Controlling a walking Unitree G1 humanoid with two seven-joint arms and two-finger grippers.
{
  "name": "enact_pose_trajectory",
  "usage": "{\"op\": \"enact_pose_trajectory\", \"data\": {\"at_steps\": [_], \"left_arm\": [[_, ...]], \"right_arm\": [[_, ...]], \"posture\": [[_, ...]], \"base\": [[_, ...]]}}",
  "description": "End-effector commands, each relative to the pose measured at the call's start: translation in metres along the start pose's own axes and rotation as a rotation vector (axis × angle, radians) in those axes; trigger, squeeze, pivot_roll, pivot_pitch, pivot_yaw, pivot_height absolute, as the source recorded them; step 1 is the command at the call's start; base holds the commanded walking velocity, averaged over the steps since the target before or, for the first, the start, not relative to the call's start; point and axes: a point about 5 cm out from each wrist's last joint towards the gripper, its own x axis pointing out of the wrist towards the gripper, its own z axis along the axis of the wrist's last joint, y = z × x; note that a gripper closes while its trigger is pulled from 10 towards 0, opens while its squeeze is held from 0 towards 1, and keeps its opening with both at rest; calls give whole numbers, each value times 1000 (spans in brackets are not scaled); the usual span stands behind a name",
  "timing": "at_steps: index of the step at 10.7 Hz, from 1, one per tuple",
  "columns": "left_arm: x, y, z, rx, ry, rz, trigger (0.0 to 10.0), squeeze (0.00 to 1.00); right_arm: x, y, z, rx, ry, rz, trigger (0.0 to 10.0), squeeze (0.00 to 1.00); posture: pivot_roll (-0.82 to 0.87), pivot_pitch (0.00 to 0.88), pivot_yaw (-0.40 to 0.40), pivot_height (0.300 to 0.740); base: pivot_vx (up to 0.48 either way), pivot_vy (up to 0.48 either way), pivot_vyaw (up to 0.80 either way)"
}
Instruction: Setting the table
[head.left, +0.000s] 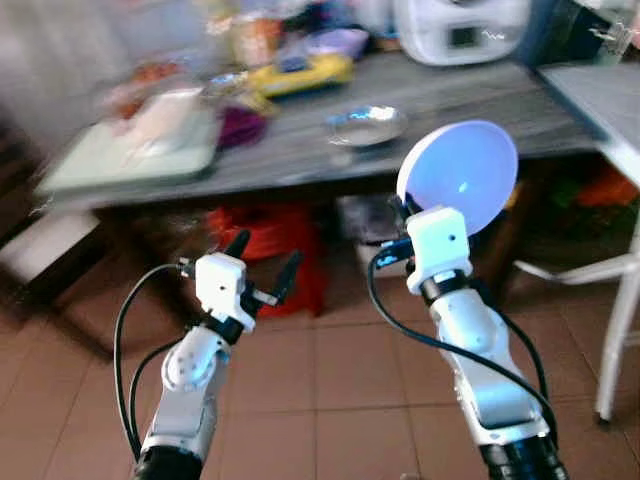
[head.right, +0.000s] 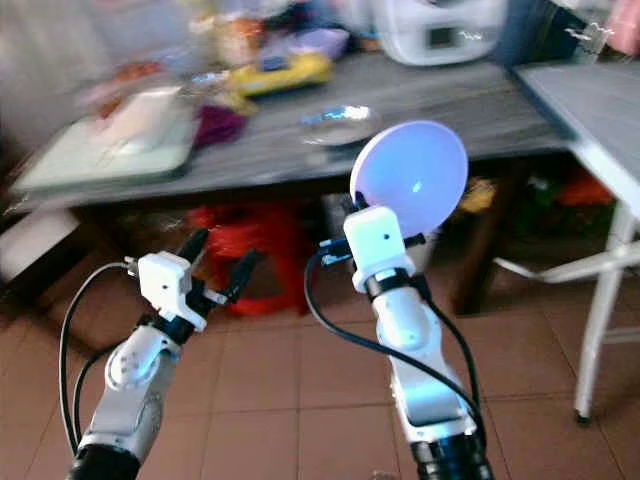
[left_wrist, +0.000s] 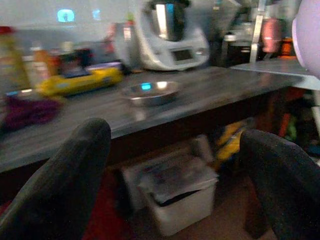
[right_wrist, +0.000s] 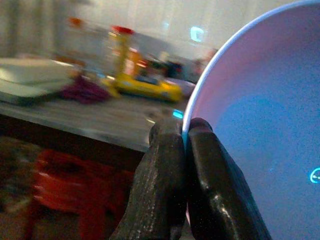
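On my right wrist camera the gripper (right_wrist: 186, 145) has both black fingers (right_wrist: 162, 185) pressed together on the rim of a pale plate (right_wrist: 260, 130), which stands on edge and takes up the right half of the frame. Behind it, mid-left, I see a grey table (right_wrist: 100, 122), blurred. On it sit a white tray (right_wrist: 32, 77) at far left, a purple cloth (right_wrist: 85, 90) and a yellow object (right_wrist: 147, 87). A red stool stands beneath, lower left
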Motion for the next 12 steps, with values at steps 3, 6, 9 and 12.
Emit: {"op": "enact_pose_trajectory", "data": {"at_steps": [3,6,9,12], "left_arm": [[3,-6,0,-9,2,-33,10000,0],[5,-7,0,-11,0,-37,10000,0],[5,-8,0,-13,1,-39,10000,0],[6,-9,0,-14,2,-41,10000,0]], "right_arm": [[-1,-6,2,-5,-11,-25,10000,0],[0,-5,4,-38,-22,-17,10000,0],[0,-5,3,-41,-19,-20,10000,0],[0,-3,2,-40,-16,-20,10000,0]], "posture": [[-148,86,119,740],[-148,84,120,740],[-146,82,118,740],[-146,83,120,740]], "base": [[320,0,-648],[396,0,4],[437,0,625],[425,0,642]]}}
